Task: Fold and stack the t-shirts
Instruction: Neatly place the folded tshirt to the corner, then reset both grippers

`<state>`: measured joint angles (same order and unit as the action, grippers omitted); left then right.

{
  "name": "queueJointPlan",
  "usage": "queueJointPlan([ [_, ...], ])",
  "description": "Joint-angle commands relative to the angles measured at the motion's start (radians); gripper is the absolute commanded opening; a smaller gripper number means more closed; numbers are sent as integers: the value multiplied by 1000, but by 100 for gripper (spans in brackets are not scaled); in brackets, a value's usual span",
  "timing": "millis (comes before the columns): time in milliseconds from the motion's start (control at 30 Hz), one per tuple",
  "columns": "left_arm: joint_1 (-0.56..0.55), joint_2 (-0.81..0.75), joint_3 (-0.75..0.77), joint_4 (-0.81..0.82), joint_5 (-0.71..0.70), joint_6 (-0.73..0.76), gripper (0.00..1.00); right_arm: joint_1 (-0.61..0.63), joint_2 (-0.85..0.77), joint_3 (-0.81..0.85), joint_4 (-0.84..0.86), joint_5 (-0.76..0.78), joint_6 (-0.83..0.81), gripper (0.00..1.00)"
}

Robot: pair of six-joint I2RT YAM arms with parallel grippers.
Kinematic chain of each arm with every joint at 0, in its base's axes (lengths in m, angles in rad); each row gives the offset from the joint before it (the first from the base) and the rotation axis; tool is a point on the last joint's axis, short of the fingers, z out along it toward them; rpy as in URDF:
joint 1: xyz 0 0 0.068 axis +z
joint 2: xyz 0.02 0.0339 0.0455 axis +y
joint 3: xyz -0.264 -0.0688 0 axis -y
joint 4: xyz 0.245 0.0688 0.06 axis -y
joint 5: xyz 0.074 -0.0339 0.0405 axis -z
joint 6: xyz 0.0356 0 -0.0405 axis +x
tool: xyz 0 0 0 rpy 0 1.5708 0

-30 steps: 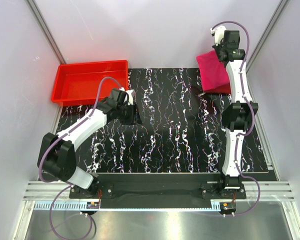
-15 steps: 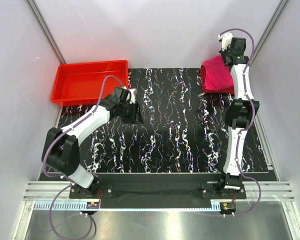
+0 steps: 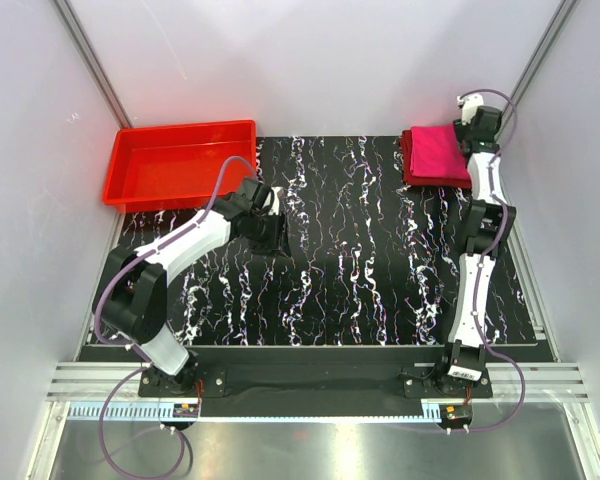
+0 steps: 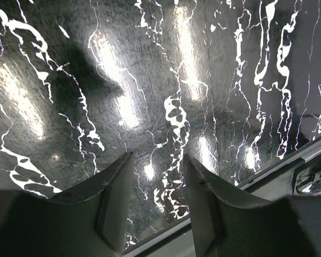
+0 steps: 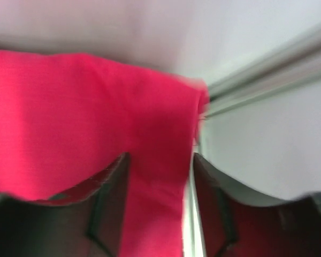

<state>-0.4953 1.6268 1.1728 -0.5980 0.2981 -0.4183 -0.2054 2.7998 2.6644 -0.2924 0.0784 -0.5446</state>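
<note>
From above, the pink t-shirt (image 3: pixel 438 153) is lying folded into a rectangular pad on the far right corner of the table (image 3: pixel 360 270), its edges running in line with the table's edges; the side running left to right is the longer one. A darker strip, the maroon t-shirt (image 3: pixel 407 165), is showing along its left and near edges, underneath it. The right arm is reaching straight out along the right side, and the right claw (image 3: pixel 477 112) is hovering at the pad's far right corner, by the wall. The left claw (image 3: pixel 277 228) is hanging over bare table left of centre, well apart from the shirts and near the red tray (image 3: pixel 180 128).

In the left wrist view, the left claw (image 4: pixel 158 158) is standing with its fingers apart and nothing between them, only the black marbled table (image 4: pixel 150 80) lying below.

In the right wrist view (badly blurred), the right claw (image 5: pixel 160 158) is also standing with its fingers apart. The pink t-shirt (image 5: pixel 69 118) is filling the left of the picture, and a strip of it is running down through the gap; whether the fingers are touching it cannot be told. A metal rail (image 5: pixel 267 69) is crossing the pale wall on the right
</note>
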Motion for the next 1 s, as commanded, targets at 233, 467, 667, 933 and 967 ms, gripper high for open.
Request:
queueJointPlan([
  [233,-48,-60,142,-63,-54,-23,46,-20,-245,38,29,82,184,81],
  [467,-68,-172,156,-54,-51,-60,47,-20,-552,-150,-286,25,438,100],
  [667,-68,-300,48,-7,18,-103,49,-19,-920,-623,-330,-341,763,100],
  [933,-71,-608,-356,291,79,-350,60,96,-1348,-1409,-60,-686,1241,100],
  [967,-71,-640,-396,347,82,-373,61,159,-1382,-1463,-51,-687,1255,100],
])
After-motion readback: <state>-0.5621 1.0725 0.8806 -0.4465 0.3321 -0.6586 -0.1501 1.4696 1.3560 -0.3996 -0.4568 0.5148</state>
